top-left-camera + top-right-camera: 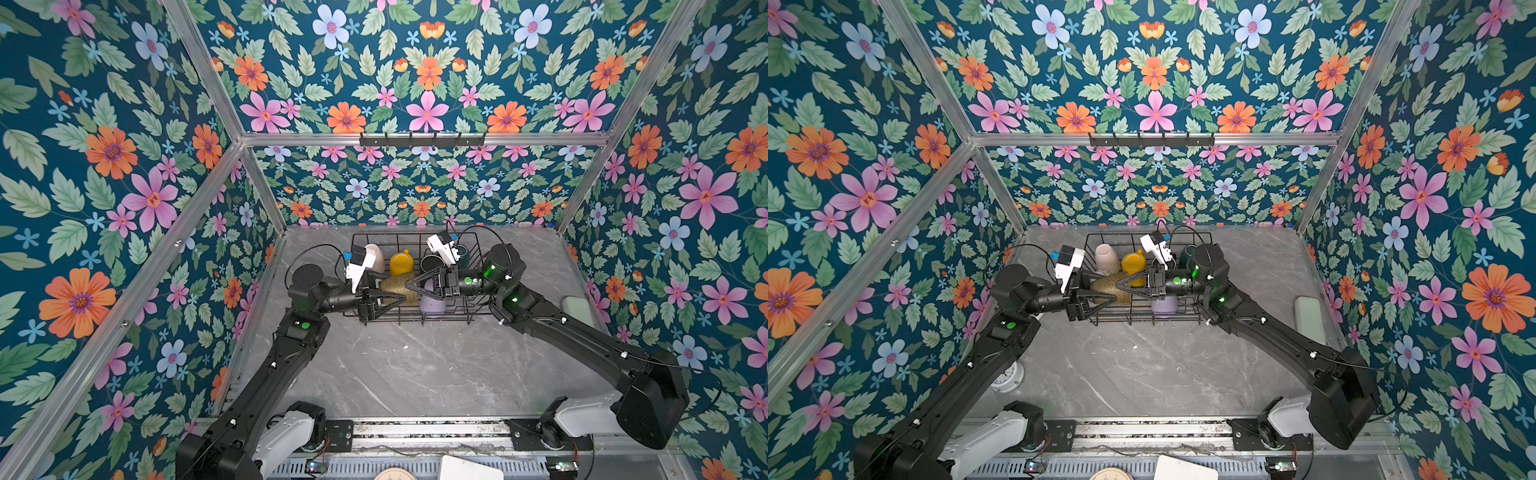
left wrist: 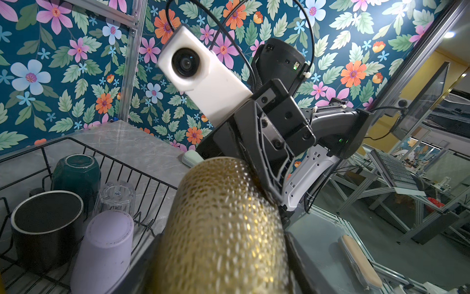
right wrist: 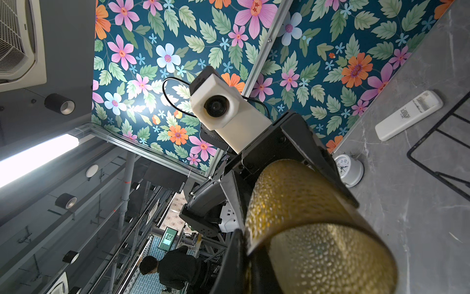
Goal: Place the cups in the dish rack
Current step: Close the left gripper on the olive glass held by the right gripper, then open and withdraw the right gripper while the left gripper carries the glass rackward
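Amber glass [image 1: 395, 291] above rack [image 1: 469, 318], pinched by right end effector [image 1: 409, 286]; left end effector [image 1: 397, 297] straddles it, contact unclear.

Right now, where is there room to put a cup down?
The marble table is bare between the rack and the arm bases. Inside the rack it is crowded: both grippers meet at the amber glass beside the lavender tumbler.

A dimpled amber-brown glass [image 2: 223, 229] filled the foreground, the right gripper [image 2: 267, 175] clamped on its far end. Beside it, a lavender tumbler [image 2: 104, 249], clear glass [image 2: 115, 194], black mug [image 2: 45, 224] and dark green mug [image 2: 76, 173] sat in the black wire dish rack [image 2: 142, 183] on the grey marble desk [image 2: 132, 145].
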`<state>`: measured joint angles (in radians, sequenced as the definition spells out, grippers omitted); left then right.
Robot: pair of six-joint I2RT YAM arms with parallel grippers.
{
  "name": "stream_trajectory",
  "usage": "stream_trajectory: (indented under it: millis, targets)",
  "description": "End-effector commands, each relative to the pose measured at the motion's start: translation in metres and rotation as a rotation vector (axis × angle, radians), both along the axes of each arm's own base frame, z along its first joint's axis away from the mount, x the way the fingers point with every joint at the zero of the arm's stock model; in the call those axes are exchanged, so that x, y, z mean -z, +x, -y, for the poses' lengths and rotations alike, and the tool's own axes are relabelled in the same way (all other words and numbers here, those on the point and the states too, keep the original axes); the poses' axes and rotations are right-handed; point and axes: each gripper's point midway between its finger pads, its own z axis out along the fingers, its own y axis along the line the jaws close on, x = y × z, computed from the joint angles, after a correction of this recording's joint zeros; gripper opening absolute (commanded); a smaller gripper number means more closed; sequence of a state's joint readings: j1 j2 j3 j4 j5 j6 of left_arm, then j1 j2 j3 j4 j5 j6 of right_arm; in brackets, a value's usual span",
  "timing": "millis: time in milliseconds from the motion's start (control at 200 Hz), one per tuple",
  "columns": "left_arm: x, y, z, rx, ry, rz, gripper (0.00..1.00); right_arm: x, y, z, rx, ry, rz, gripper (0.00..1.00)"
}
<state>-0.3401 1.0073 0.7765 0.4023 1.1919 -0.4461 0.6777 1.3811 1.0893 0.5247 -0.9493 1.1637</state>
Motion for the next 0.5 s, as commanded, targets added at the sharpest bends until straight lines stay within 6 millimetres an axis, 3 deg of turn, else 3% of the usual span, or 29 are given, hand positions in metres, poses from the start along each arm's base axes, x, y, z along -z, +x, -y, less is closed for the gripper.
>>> stream_trajectory:
  millis: [0,125,330,495]
  targets:
    - [-0.008,-0.003,0.000,0.007,-0.012,0.060,0.46,-0.010,0.002,-0.001,0.009,0.031,0.012,0.00]
    - [-0.009,-0.004,-0.001,0.005,-0.014,0.064,0.34,-0.011,0.004,-0.002,0.010,0.035,0.008,0.00]
    - [-0.012,-0.003,-0.001,-0.006,-0.016,0.067,0.12,-0.012,0.005,0.002,0.032,0.021,0.021,0.33]
    - [-0.013,0.001,-0.002,-0.038,-0.001,0.070,0.06,-0.005,0.020,0.026,0.146,-0.035,0.021,0.58]
